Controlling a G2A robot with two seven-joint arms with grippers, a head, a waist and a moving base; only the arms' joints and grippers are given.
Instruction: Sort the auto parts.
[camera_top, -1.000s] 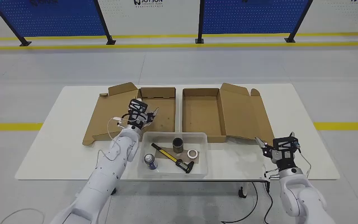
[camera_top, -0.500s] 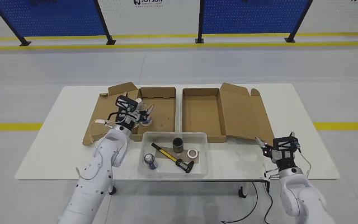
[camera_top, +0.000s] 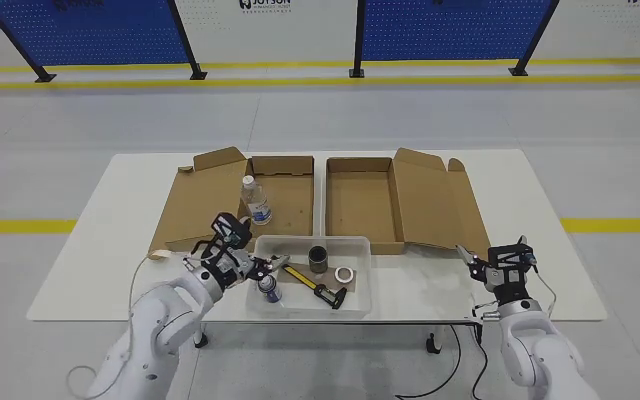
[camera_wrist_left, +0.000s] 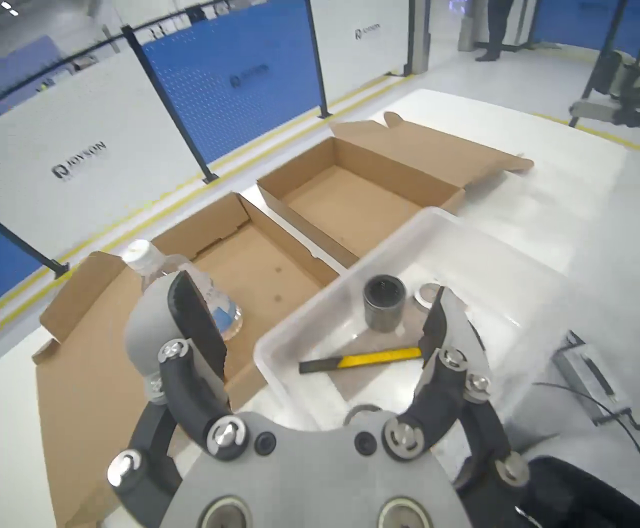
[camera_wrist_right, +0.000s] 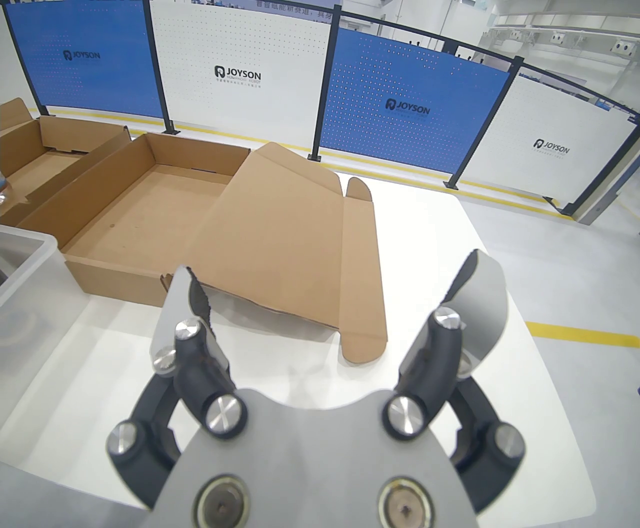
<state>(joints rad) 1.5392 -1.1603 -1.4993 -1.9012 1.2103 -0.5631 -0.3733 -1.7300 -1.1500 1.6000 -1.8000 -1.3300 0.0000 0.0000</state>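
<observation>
left pincer (camera_top: 262, 266): fingers apart, empty, at the white bin's (camera_top: 366, 282) left side | right pincer (camera_wrist_right: 330, 280): apart, empty, over the table's (camera_top: 110, 230) right end | bottle (camera_top: 256, 199): upright in the left cardboard box (camera_top: 295, 200) | bin holds a dark cylinder (camera_top: 318, 259), a ring (camera_top: 344, 274) and a yellow-handled tool (camera_top: 305, 280)

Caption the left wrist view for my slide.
Open left gripper faces clear bin with metal cylinder and yellow-handled tool; bottle stands in cardboard box beside it.
</observation>
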